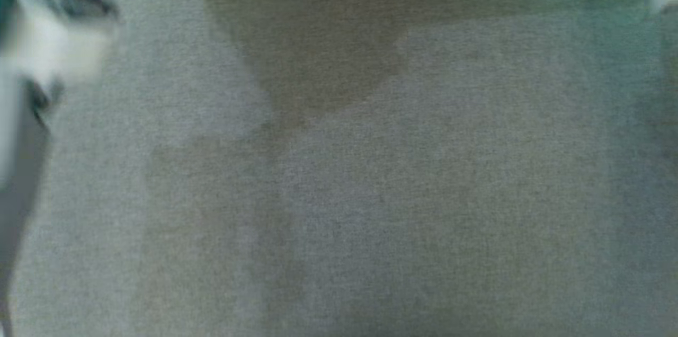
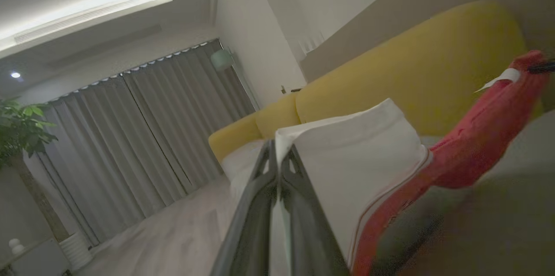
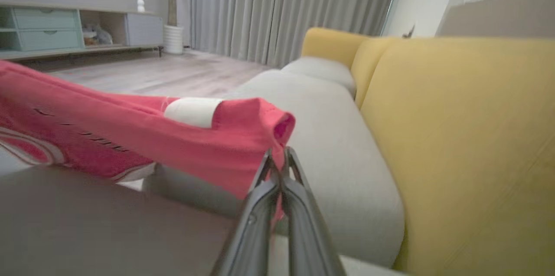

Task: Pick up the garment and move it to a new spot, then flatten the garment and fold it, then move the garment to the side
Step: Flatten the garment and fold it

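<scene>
The garment [image 3: 130, 133] is red with white panels and a white label, and it hangs stretched between my two grippers above the sofa. My right gripper [image 3: 277, 153] is shut on a folded red edge of it. In the left wrist view my left gripper [image 2: 277, 148] is shut on the white hem of the garment [image 2: 355, 159], whose red part runs off to the right. At its far end a dark tip [image 2: 542, 67] pinches the cloth. The head view is blurred.
A sofa with a yellow back [image 3: 455, 115] and grey seat cushions [image 3: 329, 137] lies under the garment. Blurred grey fabric [image 1: 371, 194] shows close up in the head view. Grey curtains [image 2: 143, 137], a potted plant [image 2: 21, 128], a low cabinet [image 3: 47, 28] and wooden floor lie beyond.
</scene>
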You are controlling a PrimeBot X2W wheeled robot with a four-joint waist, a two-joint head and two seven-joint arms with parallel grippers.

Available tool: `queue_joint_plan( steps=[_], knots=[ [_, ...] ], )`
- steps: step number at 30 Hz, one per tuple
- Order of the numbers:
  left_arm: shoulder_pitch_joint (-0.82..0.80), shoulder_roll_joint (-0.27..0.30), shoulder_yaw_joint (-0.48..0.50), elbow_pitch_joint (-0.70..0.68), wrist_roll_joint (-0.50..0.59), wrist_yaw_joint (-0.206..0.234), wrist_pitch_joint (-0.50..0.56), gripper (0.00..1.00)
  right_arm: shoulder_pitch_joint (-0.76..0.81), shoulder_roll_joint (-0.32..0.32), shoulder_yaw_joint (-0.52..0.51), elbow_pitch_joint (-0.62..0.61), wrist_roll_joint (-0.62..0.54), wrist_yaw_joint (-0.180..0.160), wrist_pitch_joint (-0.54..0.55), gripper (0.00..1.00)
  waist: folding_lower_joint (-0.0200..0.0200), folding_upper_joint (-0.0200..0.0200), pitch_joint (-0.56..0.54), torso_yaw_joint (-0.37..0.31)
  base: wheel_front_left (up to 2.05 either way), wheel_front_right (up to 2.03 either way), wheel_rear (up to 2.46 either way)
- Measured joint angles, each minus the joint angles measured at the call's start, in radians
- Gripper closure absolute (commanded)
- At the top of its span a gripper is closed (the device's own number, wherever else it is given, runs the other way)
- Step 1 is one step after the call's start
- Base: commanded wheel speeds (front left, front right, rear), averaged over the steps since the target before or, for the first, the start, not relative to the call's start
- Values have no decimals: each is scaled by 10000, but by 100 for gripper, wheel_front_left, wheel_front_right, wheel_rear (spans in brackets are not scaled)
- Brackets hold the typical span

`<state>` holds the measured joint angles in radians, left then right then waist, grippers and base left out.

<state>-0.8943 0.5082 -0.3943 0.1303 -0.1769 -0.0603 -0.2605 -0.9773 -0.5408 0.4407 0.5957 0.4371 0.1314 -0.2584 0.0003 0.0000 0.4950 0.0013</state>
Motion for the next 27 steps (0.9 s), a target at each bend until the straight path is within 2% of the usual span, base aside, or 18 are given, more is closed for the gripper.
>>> queue_joint_plan(
  steps=[5,15,17,22,27],
  knots=[
    [2256,201,25,-934,-98,245,0,100,1068,10,-4,-157,573,0,0,100,-5,1,-313,16,0,0,0],
    [7755,846,107,-2846,-702,834,48,100,4934,-360,-832,-2079,725,0,2,100,-7,1,-1714,-114,0,0,0],
    [8449,895,75,-3269,-819,1016,230,100,5753,-401,-1089,-2458,723,0,2,100,-8,1,-1952,-117,0,0,0],
    [9791,1081,-230,-4061,-1064,1147,849,100,7442,-416,-1337,-3173,725,0,2,100,-7,1,-2216,-172,0,0,0],
    [9909,1162,-253,-4312,-1135,1187,1053,100,8034,-380,-1317,-3340,842,0,2,100,-4,1,-2057,-275,0,0,0]
  ],
)
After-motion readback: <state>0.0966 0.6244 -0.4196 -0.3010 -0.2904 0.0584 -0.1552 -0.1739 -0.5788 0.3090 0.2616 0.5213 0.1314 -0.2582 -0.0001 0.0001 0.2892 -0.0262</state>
